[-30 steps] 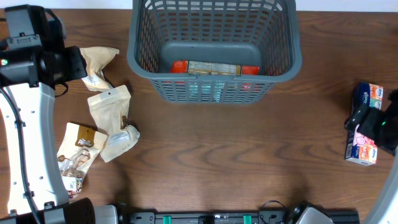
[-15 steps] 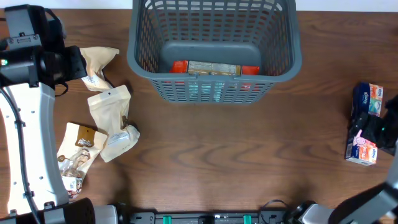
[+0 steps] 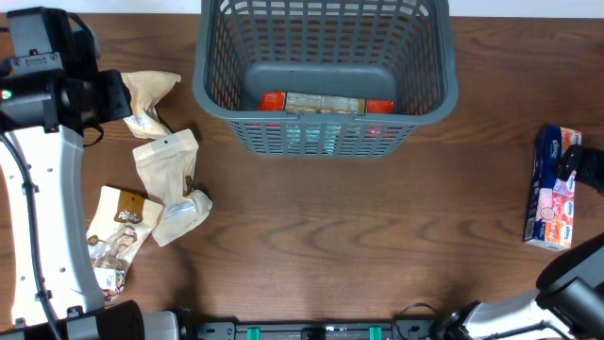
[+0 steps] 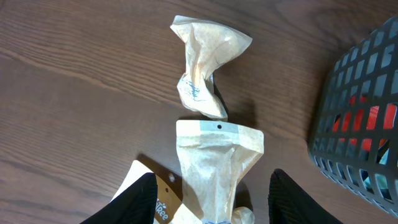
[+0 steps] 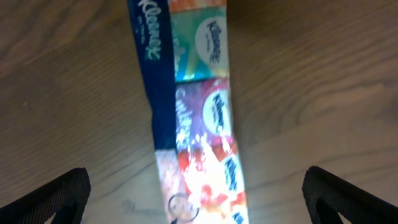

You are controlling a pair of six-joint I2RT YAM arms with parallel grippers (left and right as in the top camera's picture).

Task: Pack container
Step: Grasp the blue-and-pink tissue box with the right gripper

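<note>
From overhead, the container sat at the table's far edge, midway along. In the left wrist view, the left gripper hung partly spread, empty, above a paper pouch. In the right wrist view, the right gripper gaped wide over a tissue pack, gripping nothing

The container runs off the top edge (contents half hidden behind its lattice).
</note>
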